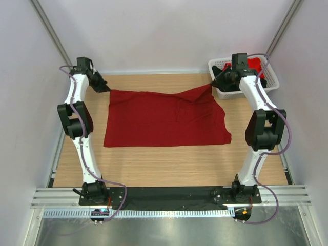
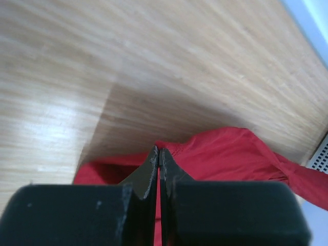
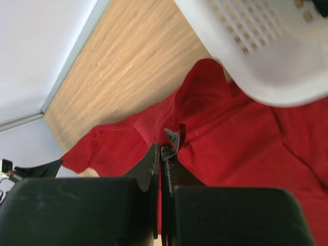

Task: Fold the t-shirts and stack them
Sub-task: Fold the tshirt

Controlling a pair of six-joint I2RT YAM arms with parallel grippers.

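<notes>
Clenching both pairs of jaws on the crimson shirt [image 1: 164, 120]. Pinching its far-left corner with the left gripper [image 1: 105, 88], low over the wood. Pinching its far-right corner with the right gripper [image 1: 213, 82], just beside the basket [image 1: 271, 84]. Lying spread across the middle of the table [image 1: 154, 164], mostly flat, with the near hem running straight from side to side. Lifting off the wood at the far-right corner and peaking toward the basket's near wall. Wrinkling faintly across the right half.

Showing, from the left wrist, only a thin sliver of red between the pressed fingers [image 2: 146, 171], and bunching red cloth beyond them. Showing, from the right wrist, a fold of cloth and a small grey tag [image 3: 171, 138] caught at the tips, with the basket's white latticed wall looming close above.

Sitting in the far-right corner of the table, holding the red shirt [image 1: 253, 64]. Showing some black cloth [image 1: 221, 65] beside it, mostly hidden behind the right arm.
</notes>
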